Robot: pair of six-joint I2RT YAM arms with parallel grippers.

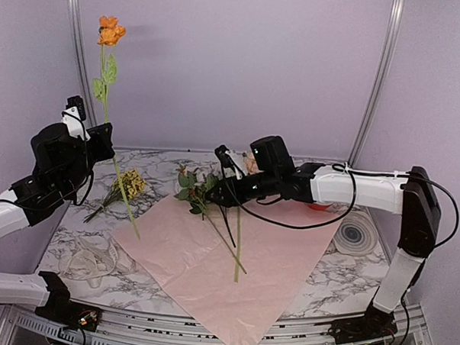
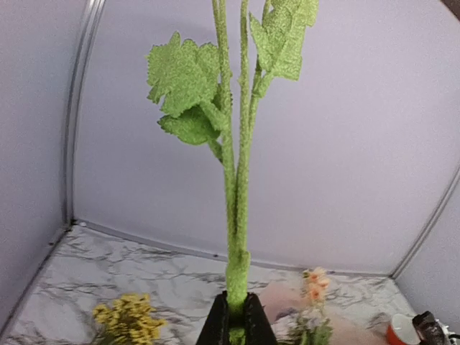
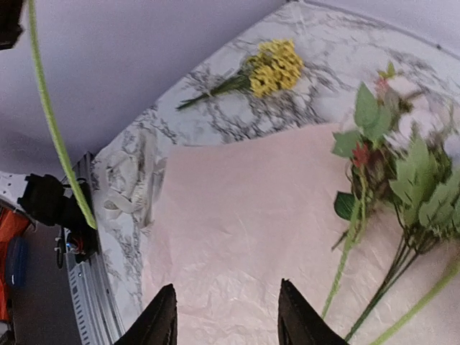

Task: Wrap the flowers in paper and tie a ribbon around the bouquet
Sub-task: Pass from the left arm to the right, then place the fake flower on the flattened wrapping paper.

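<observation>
- The table (image 1: 340,278) is marble, closed in by walls at the back and on both sides. Bare stone shows to the left and right of the sheet.
- The paper (image 1: 232,291) lies flat like a diamond across the middle. Its near corner hangs over the front edge, and its far corner reaches the flower heads.
- My right arm comes in low from the right with the forearm nearly level. My right claw (image 3: 226,316) hovers over the sheet, fingers apart, with nothing between them.
- My left arm is raised at the left side. My left claw (image 2: 236,307) is clamped on the stem of the orange flower (image 1: 109,31).
- That flower stands almost upright, its bloom high against the back wall. Its stem end hangs by the paper's left corner; I cannot tell if it touches.
- The bunch of flowers (image 1: 193,188) lies on the paper's far half, stems pointing toward me.
- The ribbon (image 1: 92,260) sits in a loose heap on bare stone at the near left, just beside the sheet.
- The yellow sprig (image 1: 128,185) lies on the stone at the far left, off the paper.
</observation>
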